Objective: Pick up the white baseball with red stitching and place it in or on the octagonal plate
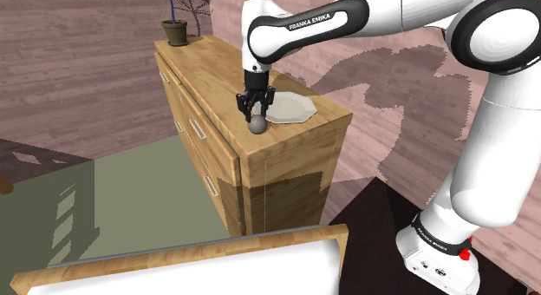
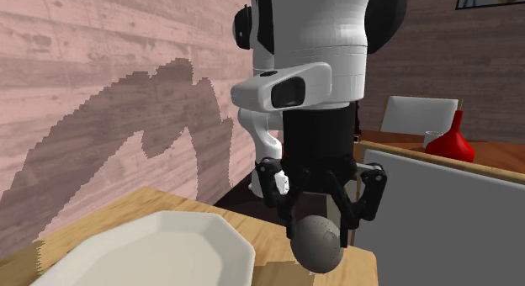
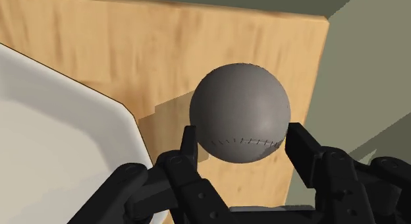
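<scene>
- Grey baseball [image 3: 240, 114], a plain round ball with one line of dark stitching, sits between the fingers near the edge of the wooden dresser [image 1: 295, 141].
- White arm [image 1: 303, 24] reaches over the dresser top, its hand pointing straight down.
- Black gripper [image 3: 242, 138] clasps the ball, both fingers pressing its sides.
- White octagonal plate [image 1: 290, 108] lies just beside the ball.

The ball [image 3: 240, 114] is plain mid-grey, crossed by one thin line of darker stitches. The tool [image 3: 242, 136] is black all over. The octagonal plate [image 3: 59, 143] is off-white. The tabletop [image 3: 164, 51] is honey-coloured wood with fine grain streaks. The wall [image 2: 84, 74] shows pinkish planks, the vase [image 2: 448, 144] is bright red, and the floor [image 1: 130, 189] is olive green.
</scene>
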Available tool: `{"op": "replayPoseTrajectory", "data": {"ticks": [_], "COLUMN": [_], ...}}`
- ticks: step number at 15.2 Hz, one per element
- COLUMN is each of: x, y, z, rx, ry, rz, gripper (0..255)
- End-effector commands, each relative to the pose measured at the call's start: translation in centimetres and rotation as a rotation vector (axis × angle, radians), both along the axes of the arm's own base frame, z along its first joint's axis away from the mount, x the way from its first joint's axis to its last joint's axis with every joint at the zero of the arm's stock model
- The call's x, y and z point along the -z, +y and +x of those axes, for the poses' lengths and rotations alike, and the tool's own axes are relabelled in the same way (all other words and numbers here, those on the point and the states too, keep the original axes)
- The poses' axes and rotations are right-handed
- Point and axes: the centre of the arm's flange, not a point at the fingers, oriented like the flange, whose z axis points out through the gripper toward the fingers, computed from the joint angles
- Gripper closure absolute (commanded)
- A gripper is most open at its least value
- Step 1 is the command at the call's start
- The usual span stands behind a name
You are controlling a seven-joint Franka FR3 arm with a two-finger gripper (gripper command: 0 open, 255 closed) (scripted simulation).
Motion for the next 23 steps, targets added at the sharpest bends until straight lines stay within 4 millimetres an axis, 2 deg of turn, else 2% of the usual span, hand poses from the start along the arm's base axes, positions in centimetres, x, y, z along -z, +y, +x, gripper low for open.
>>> {"op": "replayPoseTrajectory", "data": {"ticks": [1, 7, 8, 9, 11, 13, 20, 23], "x": [-1.1, -4.2, -3.8, -3.8, -1.9, 0.9, 4.3, 4.6], "y": [0.1, 0.1, 0.2, 0.2, 2.7, 4.6, 4.2, 4.1], "z": [0.0, 0.0, 0.0, 0.0, -4.5, -8.5, -7.2, -7.1], "rx": [0.000, 0.000, 0.000, 0.000, -0.052, -0.101, -0.101, -0.101], "ry": [0.000, 0.000, 0.000, 0.000, -0.185, -0.358, -0.358, -0.358], "rz": [0.000, 0.000, 0.000, 0.000, -0.099, -0.192, -0.192, -0.192], "gripper": [255, 255, 255, 0, 0, 0, 0, 0]}}
